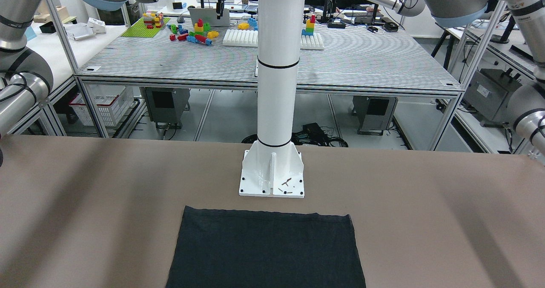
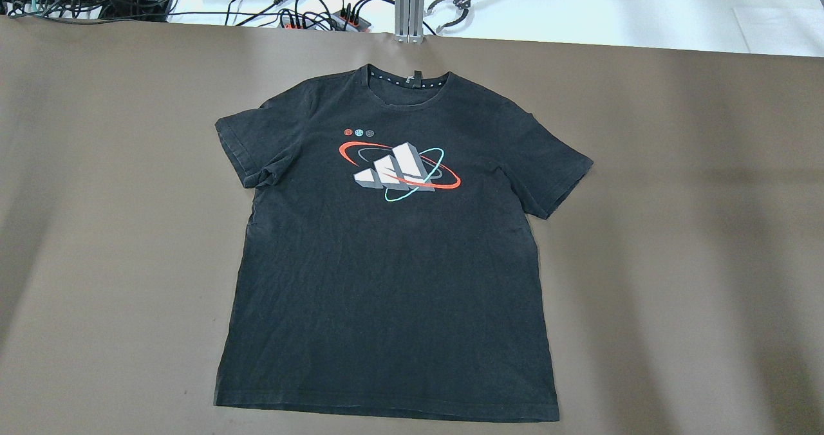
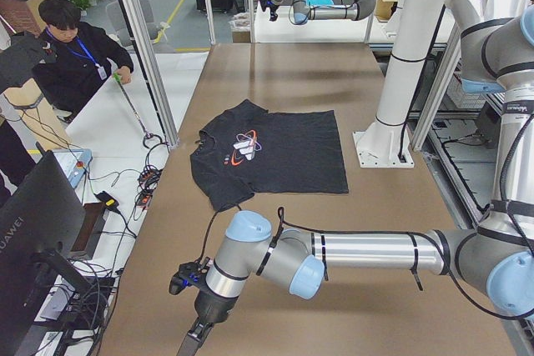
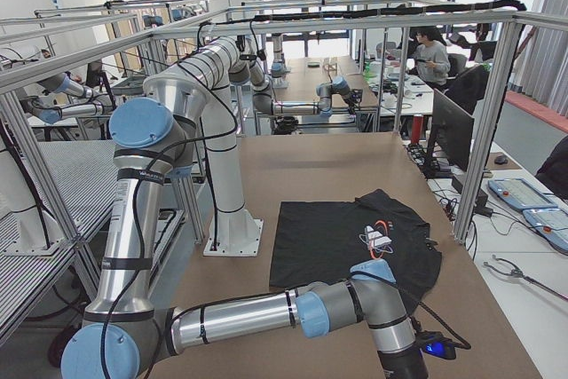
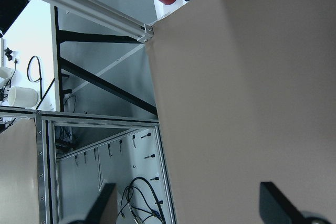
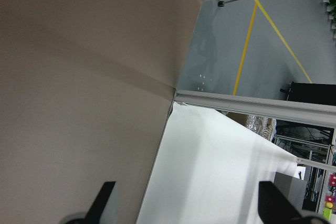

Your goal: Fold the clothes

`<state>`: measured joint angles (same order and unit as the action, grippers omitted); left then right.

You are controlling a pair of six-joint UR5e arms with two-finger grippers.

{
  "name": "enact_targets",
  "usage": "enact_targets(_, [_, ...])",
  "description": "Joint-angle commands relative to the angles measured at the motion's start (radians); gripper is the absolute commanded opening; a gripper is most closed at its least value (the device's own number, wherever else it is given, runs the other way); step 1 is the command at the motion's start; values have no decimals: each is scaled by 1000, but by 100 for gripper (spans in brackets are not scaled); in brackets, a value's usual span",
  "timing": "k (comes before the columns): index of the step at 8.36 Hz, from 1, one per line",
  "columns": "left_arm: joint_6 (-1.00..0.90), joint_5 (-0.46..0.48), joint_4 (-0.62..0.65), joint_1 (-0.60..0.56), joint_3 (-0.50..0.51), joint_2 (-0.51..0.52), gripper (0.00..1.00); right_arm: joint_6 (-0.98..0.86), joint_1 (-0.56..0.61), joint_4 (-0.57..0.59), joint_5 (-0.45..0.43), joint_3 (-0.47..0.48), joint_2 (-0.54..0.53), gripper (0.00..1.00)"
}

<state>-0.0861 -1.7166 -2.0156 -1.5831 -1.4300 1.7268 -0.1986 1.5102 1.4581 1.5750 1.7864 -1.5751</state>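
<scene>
The clothes are one black T-shirt with a red, teal and grey print on the chest. It lies flat, face up, in the middle of the brown table, collar toward the far edge; its hem lies in front of the white pole. My left gripper is open above the table's left end, far from the shirt. Over the table's right end my right gripper is also open, holding nothing. Neither gripper appears in the overhead view.
The white pole's base plate is bolted to the table just behind the hem. Cables and power strips line the far edge. A person stands beyond the far side with a grabber tool. A white table adjoins the right end.
</scene>
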Motion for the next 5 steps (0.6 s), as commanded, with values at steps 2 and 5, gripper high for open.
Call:
enact_targets(2, [-1, -3, 0, 0, -7, 2, 95, -5, -19, -94, 0, 70, -9, 94])
enact_targets(5, [-1, -3, -78, 3, -4, 8, 95, 136, -25, -139, 52, 71, -26, 94])
